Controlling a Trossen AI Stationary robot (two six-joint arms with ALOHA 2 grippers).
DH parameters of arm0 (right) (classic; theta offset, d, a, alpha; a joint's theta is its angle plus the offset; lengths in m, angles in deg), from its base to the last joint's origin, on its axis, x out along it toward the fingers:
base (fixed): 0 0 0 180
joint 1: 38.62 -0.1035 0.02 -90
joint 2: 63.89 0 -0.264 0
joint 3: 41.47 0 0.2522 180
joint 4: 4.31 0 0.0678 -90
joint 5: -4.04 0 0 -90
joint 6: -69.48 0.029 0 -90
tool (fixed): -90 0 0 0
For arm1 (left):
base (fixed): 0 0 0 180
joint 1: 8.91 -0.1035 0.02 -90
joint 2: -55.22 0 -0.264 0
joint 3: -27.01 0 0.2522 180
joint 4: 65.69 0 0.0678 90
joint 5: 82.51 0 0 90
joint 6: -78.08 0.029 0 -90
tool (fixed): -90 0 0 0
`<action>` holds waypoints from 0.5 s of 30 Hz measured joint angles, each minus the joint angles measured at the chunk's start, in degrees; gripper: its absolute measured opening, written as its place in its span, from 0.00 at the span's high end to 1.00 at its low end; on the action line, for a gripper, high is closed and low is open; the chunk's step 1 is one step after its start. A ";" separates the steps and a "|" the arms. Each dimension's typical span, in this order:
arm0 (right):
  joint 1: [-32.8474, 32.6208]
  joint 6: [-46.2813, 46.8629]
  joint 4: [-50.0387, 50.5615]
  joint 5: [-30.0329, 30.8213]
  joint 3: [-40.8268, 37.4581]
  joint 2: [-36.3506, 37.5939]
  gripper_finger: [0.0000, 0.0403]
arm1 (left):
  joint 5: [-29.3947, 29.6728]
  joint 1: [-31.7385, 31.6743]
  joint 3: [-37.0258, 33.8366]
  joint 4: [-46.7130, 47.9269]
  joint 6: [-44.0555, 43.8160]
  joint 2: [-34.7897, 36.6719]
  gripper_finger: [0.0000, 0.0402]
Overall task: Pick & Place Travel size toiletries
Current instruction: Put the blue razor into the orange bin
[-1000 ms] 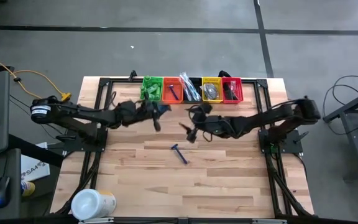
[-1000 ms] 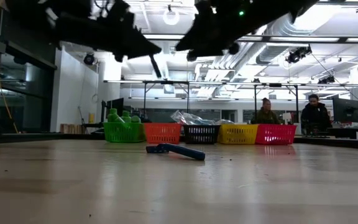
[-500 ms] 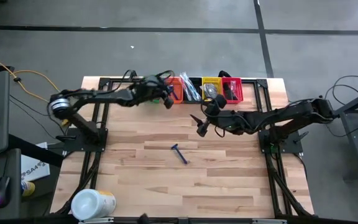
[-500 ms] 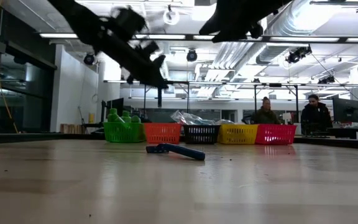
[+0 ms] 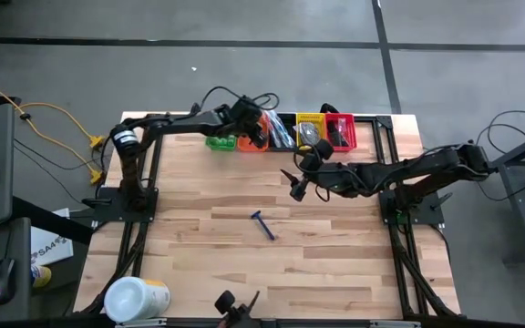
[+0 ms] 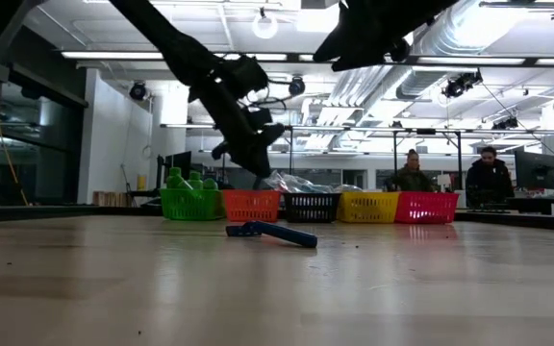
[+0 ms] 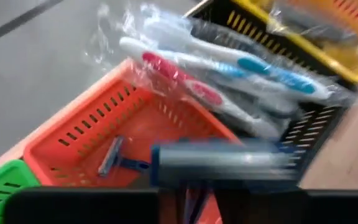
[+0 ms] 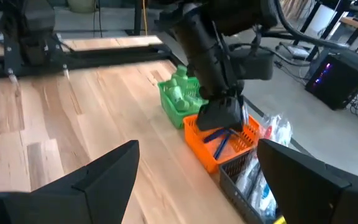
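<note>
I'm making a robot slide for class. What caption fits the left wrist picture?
A blue plastic razor at the left end effector above the orange plastic bin, which already holds another blue razor.

A: Where is there free room on the surface (image 5: 335, 264)?

B: The middle and the near part are bare wood; only one blue razor (image 5: 263, 224) lies there, well apart from all else; a white tub (image 5: 135, 297) stands at the near left corner.

A: And at the far edge?

B: The row of bins (image 5: 281, 131) fills it; the left gripper (image 5: 259, 137) hangs over the orange bin (image 7: 123, 134), so that way in is blocked; the right gripper (image 5: 297, 185), fingers spread wide, hovers just before the row; wrapped toothbrushes (image 7: 229, 74) stick up out of the black bin (image 6: 313, 207).
</note>
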 joint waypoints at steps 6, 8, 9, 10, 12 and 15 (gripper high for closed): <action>0.00 1.68 3.33 -0.01 0.00 0.00 0.20 | 1.56 0.06 2.37 4.81 -1.32 -2.13 0.73; 0.00 2.65 3.89 -0.01 0.00 0.00 0.20 | 1.81 0.03 2.39 6.00 -1.27 -2.11 0.70; 0.00 3.16 3.89 -0.03 0.00 0.00 0.20 | 1.82 0.03 2.39 6.44 -0.97 -2.11 0.68; -0.02 3.95 3.93 -0.05 0.00 0.02 0.20 | 1.82 0.03 2.36 7.48 -0.53 -1.82 0.67; -0.07 5.91 3.90 -0.14 0.00 0.25 0.20 | 1.84 0.03 2.30 9.94 0.38 -0.25 0.66; -0.25 9.61 4.04 -1.26 0.00 0.33 0.20 | 2.18 0.95 2.05 13.36 1.78 3.16 0.65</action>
